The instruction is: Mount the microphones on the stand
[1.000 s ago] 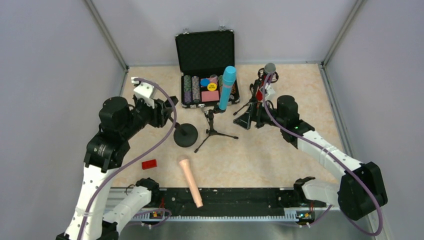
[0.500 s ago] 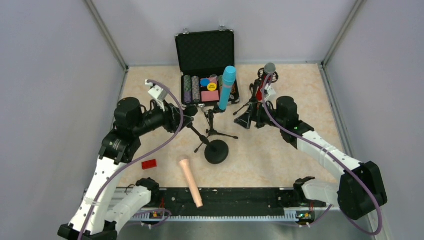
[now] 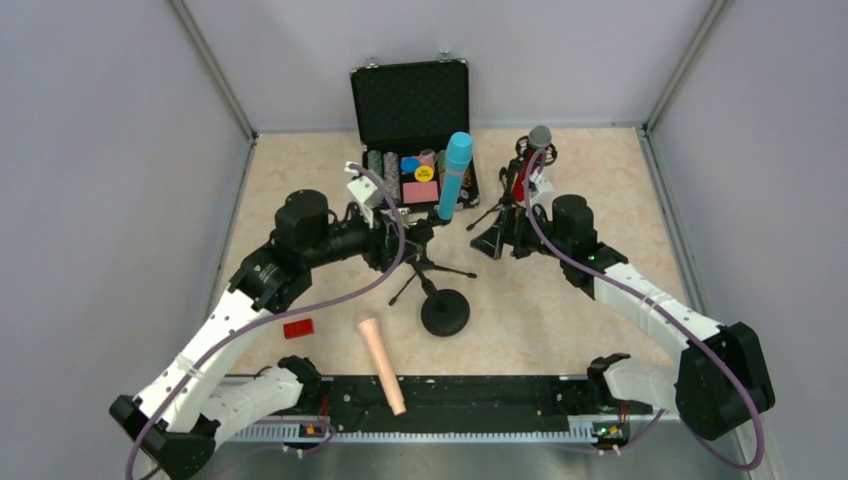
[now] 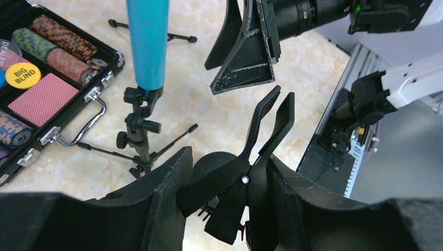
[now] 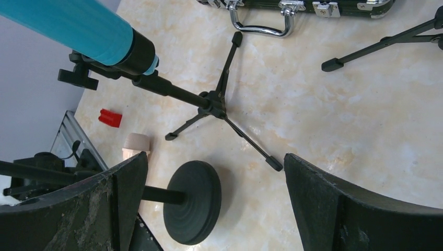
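My left tool (image 4: 230, 172) is clamped on the black spring clip (image 4: 264, 130) at the top of the round-base stand (image 3: 445, 312), one finger on each side of the clip's handles. The stand hangs tilted from that grip, its pole slanting down and its disc base (image 5: 192, 209) angled below and slightly to the right of the tool; I cannot tell whether the base's rim touches the table (image 3: 560, 300). Just ahead of the left tool, the light blue microphone (image 4: 148, 42) sits nearly upright in the holder of a tripod stand (image 4: 137, 130), whose legs are spread on the table under the tool. My right tool (image 3: 505, 238) has its fingers wide apart with nothing between them, and it hovers directly across from the left tool, near the clip's open tips. Just beyond the right tool, the red microphone (image 3: 540, 136) stands upright with its silver mesh head up, above a second tripod (image 5: 376, 47). The peach microphone (image 3: 382, 365) lies flat well behind the left tool, toward the arm bases, its tail end over the black rail (image 3: 500, 400). A small red block (image 3: 297, 328) lies behind and to the left of that tool, and an open case (image 3: 408, 100) of poker chips sits beyond both tools.
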### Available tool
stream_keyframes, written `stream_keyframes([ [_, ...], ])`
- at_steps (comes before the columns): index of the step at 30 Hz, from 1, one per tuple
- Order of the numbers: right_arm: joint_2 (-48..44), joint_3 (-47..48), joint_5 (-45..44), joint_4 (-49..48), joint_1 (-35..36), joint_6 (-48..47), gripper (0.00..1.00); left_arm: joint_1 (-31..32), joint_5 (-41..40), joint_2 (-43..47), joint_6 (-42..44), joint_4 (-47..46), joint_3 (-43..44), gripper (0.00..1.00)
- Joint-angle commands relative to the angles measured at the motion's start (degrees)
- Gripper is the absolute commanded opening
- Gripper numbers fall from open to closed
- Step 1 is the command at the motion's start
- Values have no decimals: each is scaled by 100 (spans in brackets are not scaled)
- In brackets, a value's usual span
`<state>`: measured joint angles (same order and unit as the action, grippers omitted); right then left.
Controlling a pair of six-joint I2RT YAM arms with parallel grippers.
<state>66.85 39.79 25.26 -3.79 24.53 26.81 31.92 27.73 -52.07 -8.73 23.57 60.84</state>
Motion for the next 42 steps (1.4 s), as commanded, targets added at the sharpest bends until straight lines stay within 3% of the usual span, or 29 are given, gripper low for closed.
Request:
stream_keyframes([
  [1, -133, -63, -103, -135, 35, 23, 99, 348, -422, -277, 347, -685, 242, 0],
  [23, -143, -154, -293, -56, 34, -108, 99, 1173, -974, -1567, 1475, -368, 1032, 0],
  [24, -139, -153, -293, -59, 34, -103, 99, 1188, -1014, -1569, 1466, -371, 1013, 4],
  [26, -138, -154, -291, -60, 34, -104, 99, 1204, -1063, -1556, 1451, -399, 977, 24],
  [29, -137, -155, -285, -60, 34, -106, 99, 1210, -1061, -1522, 1443, -483, 927, 45],
  [35, -149, -171, -284, -56, 36, -111, 99, 1212, -957, -1406, 1428, -711, 780, 71],
  [38, -158, -182, -274, -51, 34, -101, 99, 1211, -912, -1287, 1406, -851, 677, 90],
  [40, -163, -185, -275, -51, 34, -100, 99, 1214, -909, -1169, 1366, -973, 603, 97],
  [42, -169, -186, -269, -55, 35, -97, 99, 1211, -922, -1055, 1314, -1100, 507, 99],
])
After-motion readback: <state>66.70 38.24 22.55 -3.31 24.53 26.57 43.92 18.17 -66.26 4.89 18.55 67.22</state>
